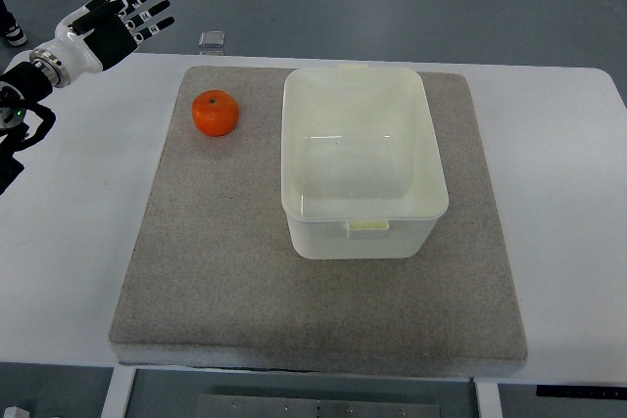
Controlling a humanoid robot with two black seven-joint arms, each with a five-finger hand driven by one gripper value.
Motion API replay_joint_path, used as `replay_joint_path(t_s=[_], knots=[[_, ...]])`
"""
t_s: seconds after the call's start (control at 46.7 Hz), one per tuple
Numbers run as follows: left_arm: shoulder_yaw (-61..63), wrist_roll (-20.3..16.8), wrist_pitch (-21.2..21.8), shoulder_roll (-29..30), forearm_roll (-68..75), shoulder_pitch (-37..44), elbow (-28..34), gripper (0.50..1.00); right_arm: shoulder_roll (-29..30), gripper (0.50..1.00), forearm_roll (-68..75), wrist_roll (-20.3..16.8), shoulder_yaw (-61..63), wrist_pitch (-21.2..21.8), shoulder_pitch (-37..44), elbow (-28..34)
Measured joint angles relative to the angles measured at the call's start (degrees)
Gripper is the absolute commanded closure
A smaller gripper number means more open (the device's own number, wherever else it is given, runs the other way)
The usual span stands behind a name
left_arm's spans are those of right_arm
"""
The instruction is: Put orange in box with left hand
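An orange [216,113] lies on the grey mat [225,271], just left of the box. The box [363,165] is a white, open, empty plastic tub at the mat's middle. My left hand [122,19] is at the far upper left, beyond the table's back edge, with fingers spread and empty. It is up and to the left of the orange, well apart from it. The right arm is out of view.
The white table [73,232] carries the mat. A small grey object [211,40] lies on the floor just beyond the table's back edge. Grey floor shows behind the table.
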Motion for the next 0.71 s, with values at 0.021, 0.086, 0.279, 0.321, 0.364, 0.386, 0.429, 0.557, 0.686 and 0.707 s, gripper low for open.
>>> replay_joint_path(t_s=[0.021,0.086,0.279,0.321,0.364,0.386,0.429,0.557,0.686,0.707], knots=[[0.0,0.02,0.0,0.02,0.0,0.01,0.0,0.506,0.0,0.568,0.0,0.0,0.0,0.0,-0.01,0.0],[0.0,0.04,0.0,0.05,0.0,0.25,0.0,0.506,0.0,0.568,0.0,0.0,0.0,0.0,0.01,0.0],[0.0,0.04,0.0,0.06,0.0,0.28,0.0,0.506,0.0,0.568,0.0,0.0,0.0,0.0,0.03,0.0],[0.0,0.1,0.0,0.06,0.0,0.28,0.0,0.506,0.0,0.568,0.0,0.0,0.0,0.0,0.01,0.0],[0.0,0.13,0.0,0.06,0.04,0.28,0.0,0.506,0.0,0.568,0.0,0.0,0.0,0.0,0.02,0.0],[0.0,0.17,0.0,0.06,0.15,0.28,0.0,0.506,0.0,0.57,0.0,0.0,0.0,0.0,0.02,0.0],[0.0,0.21,0.0,0.06,0.61,0.28,0.0,0.506,0.0,0.568,0.0,0.0,0.0,0.0,0.02,0.0],[0.0,0.22,0.0,0.01,2.72,0.27,0.04,0.506,0.0,0.568,0.0,0.0,0.0,0.0,0.01,0.0],[-0.22,0.09,0.0,-0.08,2.82,0.2,0.18,0.506,0.0,0.568,0.0,0.0,0.0,0.0,0.02,0.0],[-0.24,0.08,0.0,-0.08,2.82,0.19,0.22,0.506,0.0,0.568,0.0,0.0,0.0,0.0,0.01,0.0]])
